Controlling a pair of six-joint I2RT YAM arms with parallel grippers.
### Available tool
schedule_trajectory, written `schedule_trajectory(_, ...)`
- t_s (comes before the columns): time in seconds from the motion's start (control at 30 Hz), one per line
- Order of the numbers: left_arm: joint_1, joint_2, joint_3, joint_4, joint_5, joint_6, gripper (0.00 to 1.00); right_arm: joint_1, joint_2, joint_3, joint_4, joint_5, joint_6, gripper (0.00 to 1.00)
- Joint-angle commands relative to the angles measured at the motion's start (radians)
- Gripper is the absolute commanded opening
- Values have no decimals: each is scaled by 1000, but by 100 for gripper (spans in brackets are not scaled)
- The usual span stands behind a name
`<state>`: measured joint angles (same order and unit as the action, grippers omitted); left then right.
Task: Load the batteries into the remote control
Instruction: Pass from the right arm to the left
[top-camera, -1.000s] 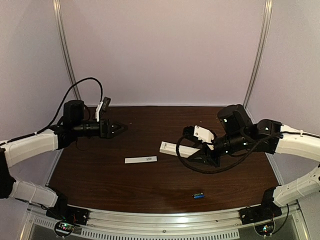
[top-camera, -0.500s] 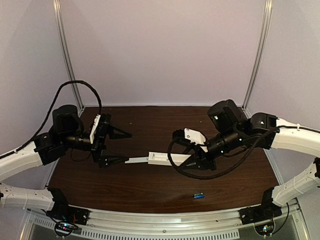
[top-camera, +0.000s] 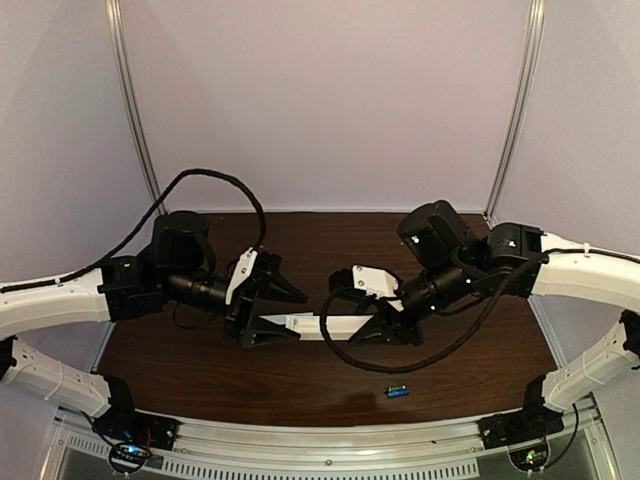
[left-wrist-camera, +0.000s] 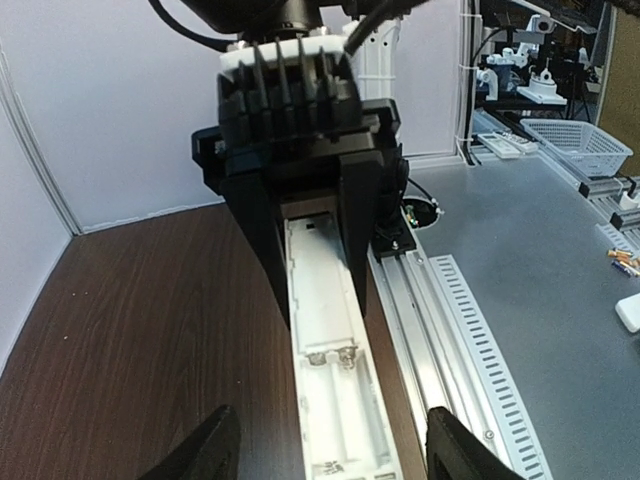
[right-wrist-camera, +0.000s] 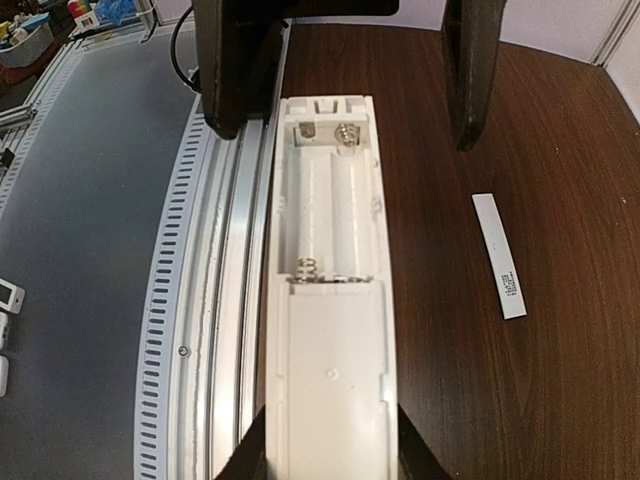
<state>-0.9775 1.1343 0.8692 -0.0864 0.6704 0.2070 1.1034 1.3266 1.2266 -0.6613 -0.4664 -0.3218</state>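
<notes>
So the right gripper (right-wrist-camera: 328, 432) is clamping one end of the remote control (top-camera: 318, 325), fingers closed snug on both long edges, and it's holding it up off the table (top-camera: 200, 372), roughly over the middle. The battery recess is facing up and sitting empty, springs showing at both ends. The left gripper (top-camera: 298, 317) is pointing straight at it with its jaws spread wide, holding nothing. The remote's free end is poking in between the two fingers (left-wrist-camera: 212, 452) with a clear gap on each side, so nothing's touching there. Two batteries are lying down near the table's front edge, just shy of the rail (top-camera: 330, 440) and well apart from the remote. The thin cover strip (right-wrist-camera: 498, 256) is lying flat on the wood beside the left gripper, with lots of bare tabletop around it
</notes>
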Motion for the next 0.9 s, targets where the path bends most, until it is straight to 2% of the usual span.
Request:
schedule_trajectory(0.0, -25, 58, 46, -24, -42, 18, 61, 13, 6, 47, -17, 43, -25, 0)
schedule_trajectory(0.2, -39, 109, 80, -38, -68, 11, 52, 18, 8, 49, -24, 74, -33, 0)
schedule_trajectory(0.43, -39, 99, 79, -27, -94, 4, 24, 19, -7, 30, -5, 118, -26, 2)
schedule_trajectory(0.5, -39, 88, 65, 1, -93, -15, 15, 18, -28, 15, 28, 144, -2, 37)
schedule_trajectory(0.67, -38, 50, 0, 154, -163, -90, 3, 12, -155, -69, 219, 296, 99, 96)
schedule_trajectory(0.7, -37, 47, -11, 188, -183, -108, 1, 13, -190, -91, 264, 315, 117, 99)
schedule_trajectory(0.87, -37, 25, -60, 342, -338, -190, 0, -18, -290, -135, 406, 448, 265, 100)
